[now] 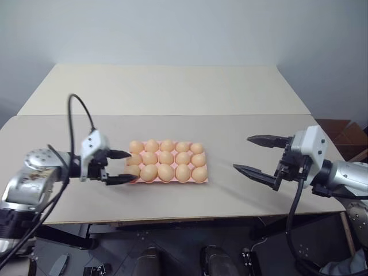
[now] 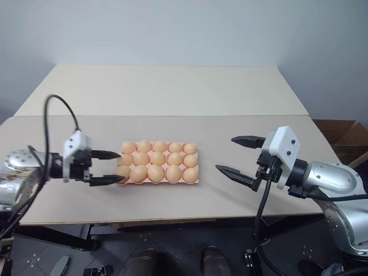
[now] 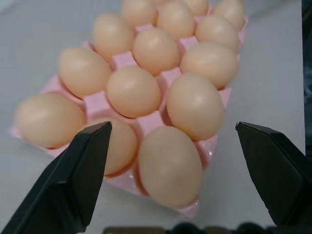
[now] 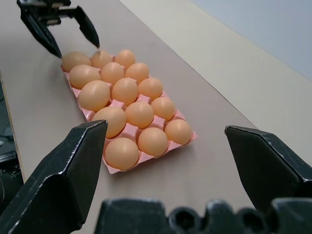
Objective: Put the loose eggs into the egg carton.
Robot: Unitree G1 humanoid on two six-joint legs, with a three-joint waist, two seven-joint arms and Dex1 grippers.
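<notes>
Left gripper (image 1: 119,167) sits with its jaws spread and empty at the left end of the egg carton (image 1: 202,180), straddling the near-corner egg (image 1: 134,171); you cannot tell whether a fingertip touches it. Your right gripper (image 1: 253,154) hangs released and empty, well apart from the carton's right end. Eggs (image 1: 166,157) fill all fifteen cups, and the carton lies mid-table (image 1: 172,98) between your two grippers.

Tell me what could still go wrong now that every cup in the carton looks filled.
The left gripper hangs open with its fingers straddling the nearest corner egg, so pulling away sideways could knock it loose. A finger might also catch the light pink egg carton and drag it. The right gripper is open and well clear.
</notes>
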